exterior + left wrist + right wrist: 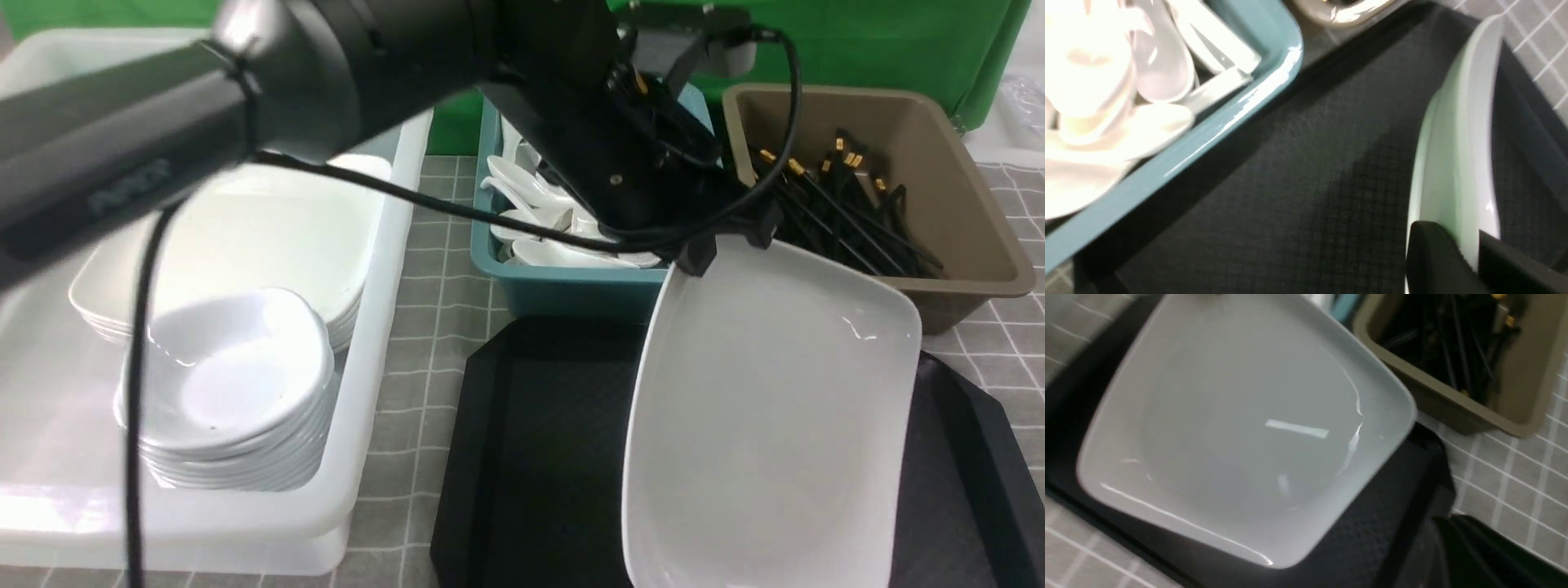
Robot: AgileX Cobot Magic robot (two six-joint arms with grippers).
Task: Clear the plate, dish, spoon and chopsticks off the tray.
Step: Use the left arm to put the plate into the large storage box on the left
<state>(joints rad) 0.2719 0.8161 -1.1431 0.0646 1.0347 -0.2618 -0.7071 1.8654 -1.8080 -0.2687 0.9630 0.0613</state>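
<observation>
The step in hand was judged to be the lifting of the plate (pixel 767 408) off the tray (pixel 531 457), for carriage to the white bin (pixel 359 457) on the left. There a stack of plates (pixel 269 237) was seen behind the stacked dishes (pixel 237 392).

The plate was held by one far corner of its rim only, and its glaze was glossy, so slipping or swinging was judged to be the main risk. The grip should be kept firm and the travel slow. The plate should be raised enough for its hanging near edge to clear the bin's wall. It should then be levelled over the larger stack, not over the dishes, before release.

The left claw (pixel 694 255) was clamped on the plate's rim. In the left wrist view one jaw was seen on each face of the edge at the left claw (pixel 1470 261). The grip lay at the plate's far left corner, just in front of the teal bin (pixel 571 290) and beside the brown bin (pixel 963 212), both standing on the desk (pixel 424 269).

From that corner the plate sloped down towards the robot, tilted over the right half of the tray, its far edge well above the surface. Whether its near edge touched the tray could not be told.

The right claw (pixel 1486 559) was shown only as a dark blur. It was taken to be closed, apart from the plate, with nothing seen in it.
</observation>
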